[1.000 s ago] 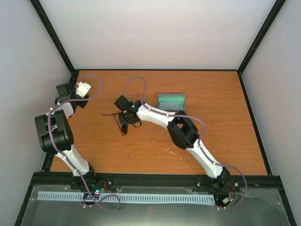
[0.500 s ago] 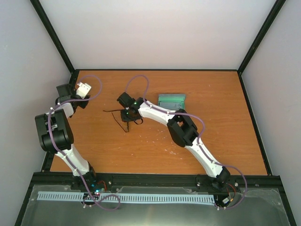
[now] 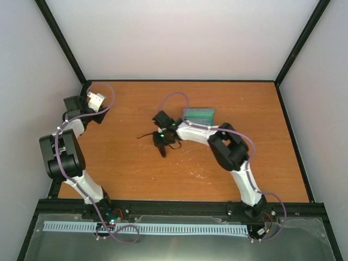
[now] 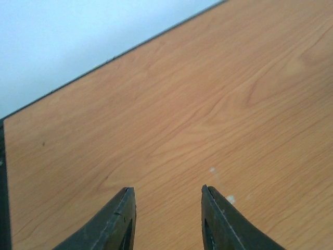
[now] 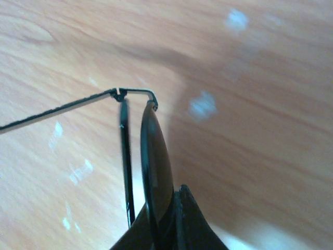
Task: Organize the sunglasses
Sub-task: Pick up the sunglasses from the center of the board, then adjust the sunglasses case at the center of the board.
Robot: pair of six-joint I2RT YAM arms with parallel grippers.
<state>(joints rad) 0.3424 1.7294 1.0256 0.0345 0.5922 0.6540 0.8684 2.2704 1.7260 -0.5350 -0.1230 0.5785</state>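
The black sunglasses [image 3: 156,137] hang just above the wooden table near its middle, held by my right gripper [image 3: 161,141]. In the right wrist view the dark lens [image 5: 156,166] stands edge-on, pinched between the shut fingers [image 5: 190,224], and one thin arm [image 5: 57,109] sticks out to the left. The right gripper [image 5: 169,219] is shut on the sunglasses. My left gripper [image 3: 93,102] hovers at the table's far left corner. Its two dark fingertips [image 4: 122,219] stand apart over bare wood, nothing between them, so the left gripper [image 4: 166,194] is open.
An open grey-blue case with a green lining [image 3: 198,116] lies just behind the right arm's forearm. A black frame rail [image 3: 179,81] borders the table's far edge, with pale walls beyond. White scuff marks [image 3: 198,173] dot the wood in front of the right arm.
The right gripper has closed on the sunglasses and carried them to the right, toward the case. The left arm has barely moved.
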